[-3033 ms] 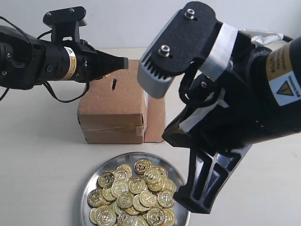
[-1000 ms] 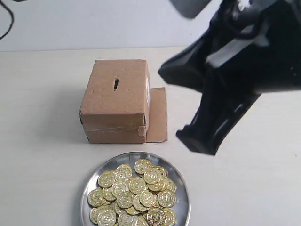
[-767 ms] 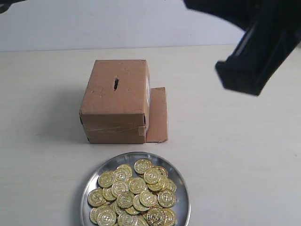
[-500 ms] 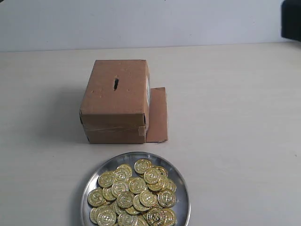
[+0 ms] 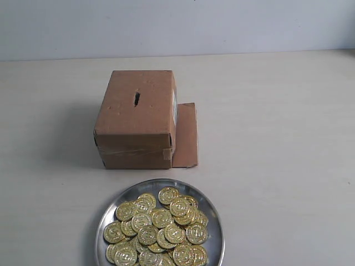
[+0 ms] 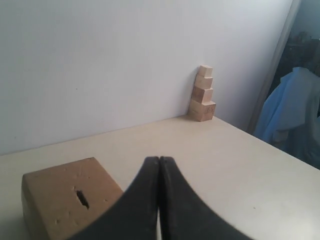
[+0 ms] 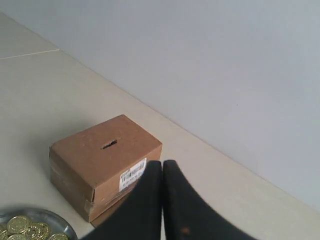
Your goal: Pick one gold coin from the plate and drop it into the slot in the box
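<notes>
Both arms have withdrawn, left gripper [image 6: 159, 163] and right gripper [image 7: 162, 165] clenched empty, the box [image 7: 95, 160] ahead of them; the drop looks done.

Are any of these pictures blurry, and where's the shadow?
Exterior view: sharp, the coins glinting, a soft shadow lying left of the box. Left wrist view: the close-up left pincer is just a dark, featureless shape. Right wrist view: the right pincer likewise, the box clear.

A cream table [image 5: 288, 138] meets a plain white wall [image 5: 177, 25], wooden blocks [image 6: 202, 95] stacked against it.
</notes>
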Action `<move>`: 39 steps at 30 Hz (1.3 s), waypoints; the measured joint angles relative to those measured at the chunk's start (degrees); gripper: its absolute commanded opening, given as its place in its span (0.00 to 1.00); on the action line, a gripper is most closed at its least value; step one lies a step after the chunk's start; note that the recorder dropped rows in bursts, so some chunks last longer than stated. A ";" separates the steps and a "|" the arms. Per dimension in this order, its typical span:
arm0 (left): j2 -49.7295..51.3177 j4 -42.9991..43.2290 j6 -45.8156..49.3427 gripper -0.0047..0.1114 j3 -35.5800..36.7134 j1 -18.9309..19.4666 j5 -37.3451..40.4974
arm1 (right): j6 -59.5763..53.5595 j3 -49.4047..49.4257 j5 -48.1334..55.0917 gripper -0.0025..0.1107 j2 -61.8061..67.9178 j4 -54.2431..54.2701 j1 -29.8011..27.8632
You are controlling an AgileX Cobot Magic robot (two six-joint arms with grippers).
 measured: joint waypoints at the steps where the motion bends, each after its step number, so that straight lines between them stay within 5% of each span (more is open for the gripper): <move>1: 0.01 0.00 0.00 0.04 0.37 0.00 0.00 | 0.26 0.00 0.82 0.02 -0.52 0.03 0.00; 18: -4.35 0.00 -0.09 0.04 1.08 0.48 -2.40 | 1.04 0.00 2.10 0.02 -2.65 1.70 -0.76; 31: -17.78 0.10 -0.09 0.04 1.08 24.84 -6.86 | 1.27 0.00 1.18 0.02 -10.50 7.18 -28.76; 39: -26.63 0.10 -0.09 0.04 1.08 27.58 -6.90 | 1.27 0.00 1.18 0.02 -20.32 7.23 -44.74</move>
